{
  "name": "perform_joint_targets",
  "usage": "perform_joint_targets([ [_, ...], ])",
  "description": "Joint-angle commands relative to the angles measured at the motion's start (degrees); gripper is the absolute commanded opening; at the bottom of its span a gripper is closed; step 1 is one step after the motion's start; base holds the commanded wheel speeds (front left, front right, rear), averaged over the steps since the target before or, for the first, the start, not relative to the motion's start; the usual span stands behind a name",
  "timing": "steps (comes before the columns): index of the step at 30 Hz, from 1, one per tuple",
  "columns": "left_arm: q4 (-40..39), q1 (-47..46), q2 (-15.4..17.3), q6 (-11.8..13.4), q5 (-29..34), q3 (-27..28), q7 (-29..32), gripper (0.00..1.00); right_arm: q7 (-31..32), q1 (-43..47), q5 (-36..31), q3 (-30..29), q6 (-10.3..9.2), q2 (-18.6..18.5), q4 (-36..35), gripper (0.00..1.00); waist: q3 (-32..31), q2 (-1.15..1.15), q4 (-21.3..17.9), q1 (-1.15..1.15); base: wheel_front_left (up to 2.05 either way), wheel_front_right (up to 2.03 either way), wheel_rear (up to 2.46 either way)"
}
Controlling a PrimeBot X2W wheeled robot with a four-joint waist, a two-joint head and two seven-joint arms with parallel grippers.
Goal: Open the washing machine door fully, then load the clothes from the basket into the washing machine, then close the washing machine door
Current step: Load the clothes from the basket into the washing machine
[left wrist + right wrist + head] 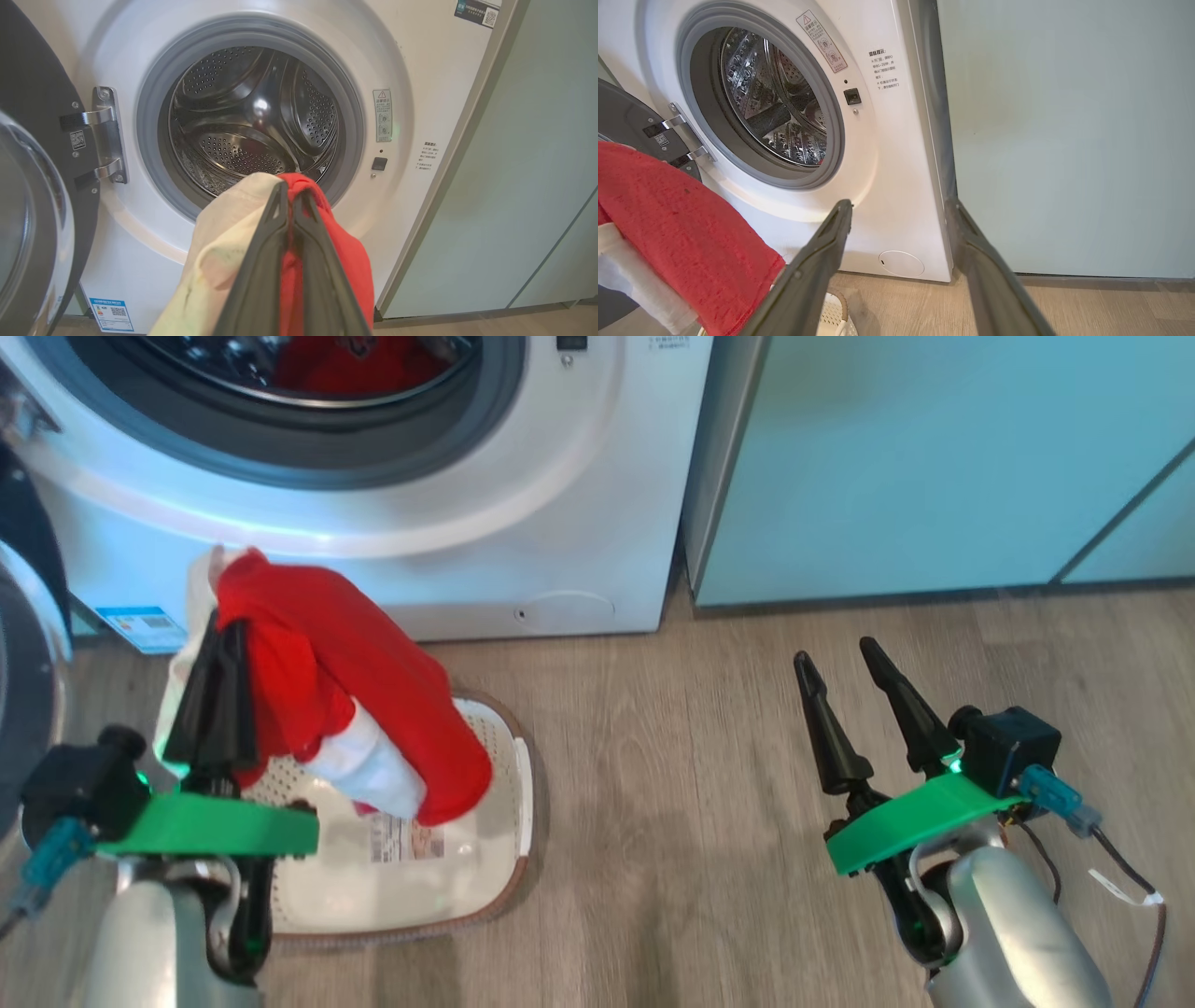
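My left gripper (222, 633) is shut on the clothes (355, 681), a red garment with white parts. It hangs lifted over the white basket (523, 784), its lower end clear of it. In the left wrist view the left gripper's tips (292, 186) pinch the clothes (345, 252) in front of the washing machine (420, 70), facing the bare steel drum (252, 121). The washing machine door (32, 186) stands swung open on the left. My right gripper (837, 656) is open over the floor to the right, with nothing in it. The right wrist view shows the right gripper (901, 205), the clothes (677, 219) and the door (626, 121).
Pale teal cabinets (934, 457) stand right beside the washing machine (560, 504). Wooden floor (700, 756) lies between the basket and my right arm. A red patch (355, 364) shows low in the drum in the head view; fabric or reflection, I cannot tell.
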Motion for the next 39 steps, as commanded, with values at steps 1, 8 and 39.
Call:
perform_joint_targets([
  [1,-2.8,-3.77,0.55,-0.06,-0.81,1.5,-0.72,0.0,-0.37,-1.61,-0.22,1.26,0.0,0.14,-2.14,1.0,1.44,0.0,-0.53,0.0,0.0,0.0,0.0],
  [8,-3.06,-11.24,0.55,-0.06,-4.63,2.75,-0.72,0.0,-0.37,-2.73,-0.02,1.11,0.0,0.14,-3.01,1.0,6.97,0.0,-2.39,0.0,0.0,0.0,0.0],
  [39,15.25,-62.48,10.88,-0.06,-4.94,8.43,-0.72,0.0,-0.37,-8.96,6.56,5.83,0.0,0.14,-9.37,1.0,36.99,0.0,-13.68,0.0,0.0,0.0,0.0],
])
